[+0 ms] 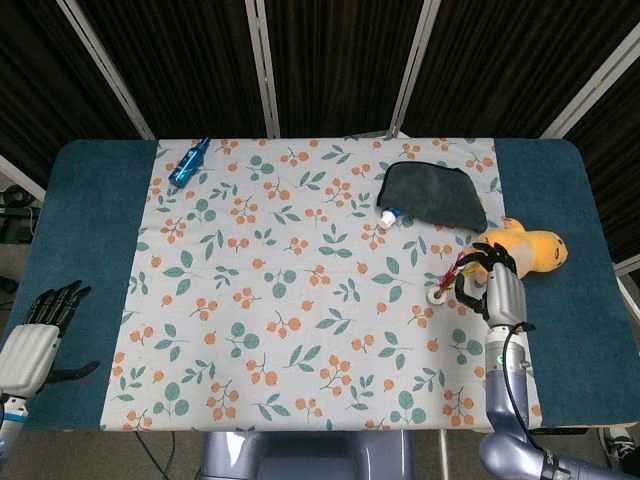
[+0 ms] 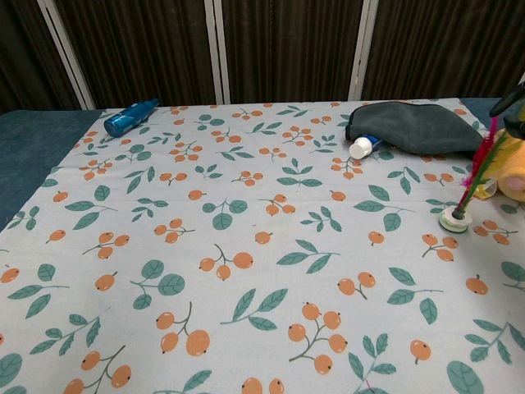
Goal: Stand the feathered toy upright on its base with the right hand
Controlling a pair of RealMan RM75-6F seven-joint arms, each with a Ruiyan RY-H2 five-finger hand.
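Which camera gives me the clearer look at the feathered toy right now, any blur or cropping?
Head view: evenly lit, sharp, but the feathered toy is small, partly overlapped by the right hand. Chest view: its base and tilted feathers read larger and clearer, though they sit near the right edge.

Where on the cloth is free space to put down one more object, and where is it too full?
Free: the wide middle and near part of the cloth, between the blue bottle and the feathered toy. Crowded: the right side, with the right hand, plush toy and dark pouch.
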